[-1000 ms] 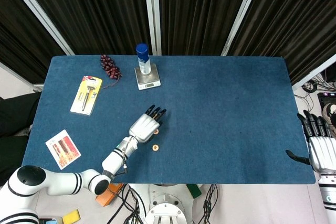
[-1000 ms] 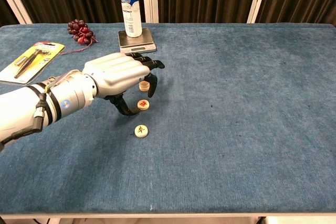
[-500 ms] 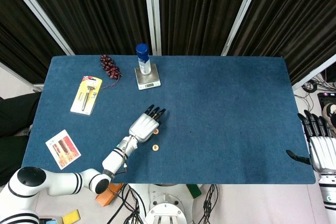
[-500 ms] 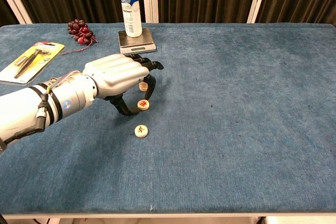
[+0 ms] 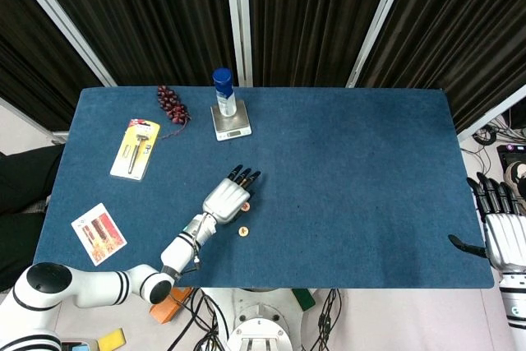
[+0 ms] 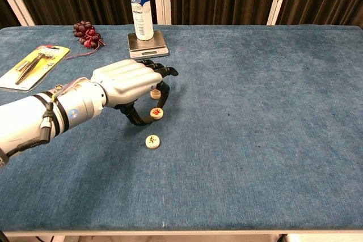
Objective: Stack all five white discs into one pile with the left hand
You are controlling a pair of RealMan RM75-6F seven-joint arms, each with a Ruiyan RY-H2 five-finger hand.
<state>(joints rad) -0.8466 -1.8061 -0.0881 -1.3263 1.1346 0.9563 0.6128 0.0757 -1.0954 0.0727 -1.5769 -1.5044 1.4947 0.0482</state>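
The left hand (image 6: 129, 83) pinches a disc (image 6: 156, 113) between thumb and finger just above the table (image 6: 255, 111). Another disc (image 6: 152, 141) lies at its 6 o'clock. The right hand (image 5: 500, 232) rests spread off the table's edge.

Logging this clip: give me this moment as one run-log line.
left robot hand: pinching tilted disc | loose disc: flat on table | pile: partly hidden behind fingers | right robot hand: idle, off table edge

The left hand (image 6: 127, 83) partly hides a disc (image 6: 155, 92); only four discs show.
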